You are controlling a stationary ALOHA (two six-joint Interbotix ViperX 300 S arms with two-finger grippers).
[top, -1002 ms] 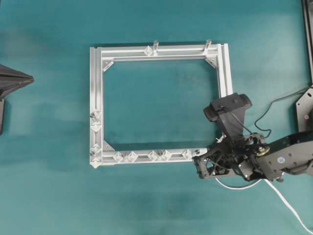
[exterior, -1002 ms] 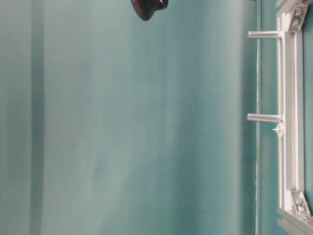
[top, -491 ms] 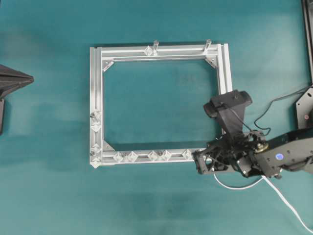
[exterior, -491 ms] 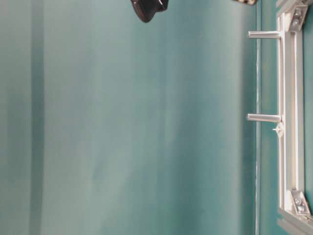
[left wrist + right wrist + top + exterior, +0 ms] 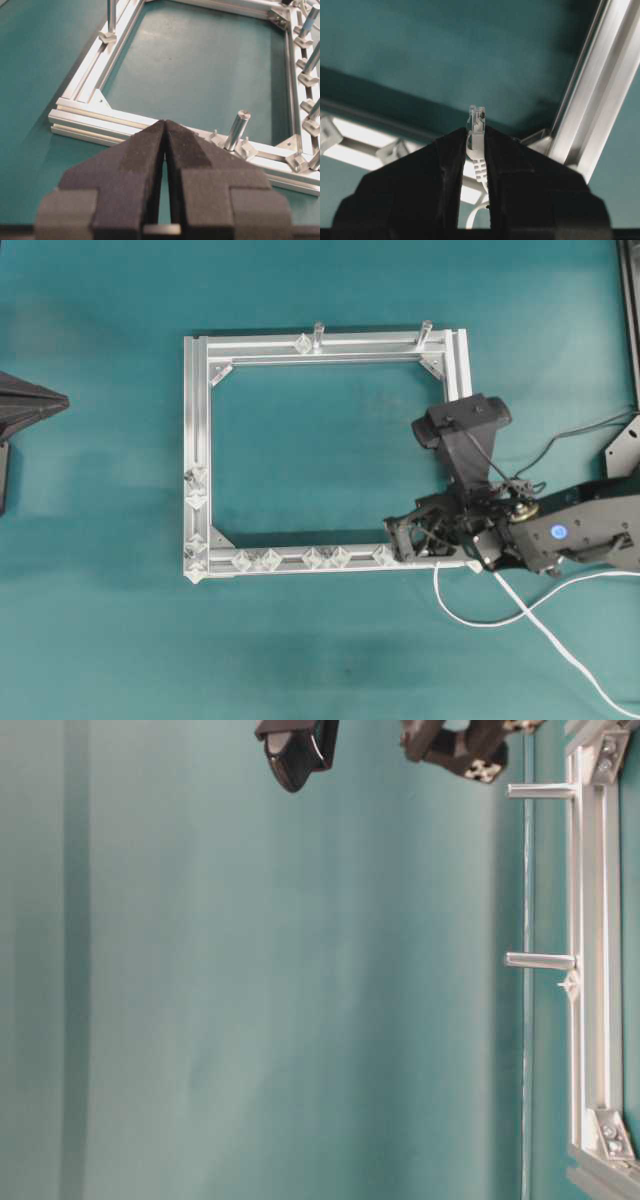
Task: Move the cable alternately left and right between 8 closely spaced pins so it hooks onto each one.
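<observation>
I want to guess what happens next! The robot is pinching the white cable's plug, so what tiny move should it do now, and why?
Probably move the right gripper a little further in over the frame's opening, away from the bottom rail. It is shut on the cable just behind the plug, above the frame's bottom-right corner, and the cable does not look hooked on any pin yet.

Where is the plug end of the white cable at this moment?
In the right wrist view the plug sits clamped between the right gripper fingers. In the overhead view that gripper is at the frame's lower right corner, and the cable trails right.
</observation>
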